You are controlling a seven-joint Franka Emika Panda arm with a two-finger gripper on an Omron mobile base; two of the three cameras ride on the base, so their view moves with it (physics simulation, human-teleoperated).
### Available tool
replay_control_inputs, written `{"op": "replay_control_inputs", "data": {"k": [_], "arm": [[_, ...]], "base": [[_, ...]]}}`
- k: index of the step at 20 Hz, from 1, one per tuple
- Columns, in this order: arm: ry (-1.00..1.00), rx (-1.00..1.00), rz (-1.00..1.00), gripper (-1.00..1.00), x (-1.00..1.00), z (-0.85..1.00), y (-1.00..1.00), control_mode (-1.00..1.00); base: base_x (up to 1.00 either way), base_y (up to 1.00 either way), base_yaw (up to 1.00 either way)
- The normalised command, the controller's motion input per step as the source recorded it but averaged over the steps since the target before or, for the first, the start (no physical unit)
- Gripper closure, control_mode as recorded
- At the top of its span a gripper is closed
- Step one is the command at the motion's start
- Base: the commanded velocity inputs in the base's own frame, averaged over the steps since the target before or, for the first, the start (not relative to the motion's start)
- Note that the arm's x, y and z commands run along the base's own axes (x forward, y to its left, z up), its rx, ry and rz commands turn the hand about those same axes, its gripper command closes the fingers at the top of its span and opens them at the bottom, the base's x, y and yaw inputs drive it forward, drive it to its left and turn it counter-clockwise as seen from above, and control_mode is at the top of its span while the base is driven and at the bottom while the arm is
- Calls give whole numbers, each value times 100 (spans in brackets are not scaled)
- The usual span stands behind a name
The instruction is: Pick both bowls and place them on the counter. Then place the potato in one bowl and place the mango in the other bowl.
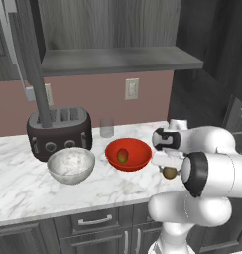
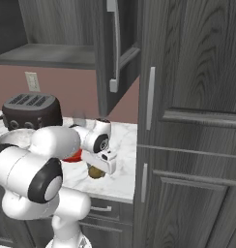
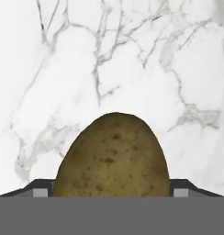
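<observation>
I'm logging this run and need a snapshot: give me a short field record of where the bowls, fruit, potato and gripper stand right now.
red bowl: on the counter, right of the marbled bowl
marbled bowl: on the counter, in front of the toaster, nothing seen in it
mango: inside the red bowl
potato: on the counter, between the gripper's fingertips
gripper: low over the counter, jaws either side of the potato; grip not clear
left to do: potato into the marbled bowl

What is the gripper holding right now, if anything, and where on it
It cannot be told. The potato sits on the counter between the fingertips of the gripper, which flank its widest part, but contact is not visible.
</observation>
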Motion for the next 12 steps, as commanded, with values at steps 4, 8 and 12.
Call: {"op": "replay_control_inputs", "data": {"k": [4,8,12], "arm": [[-6,0,0,100,-24,36,8,-100],[-6,0,0,100,-22,48,25,-100],[-5,0,0,100,-19,51,35,-100]], "base": [[0,0,0],[0,0,0],[0,0,0]]}}
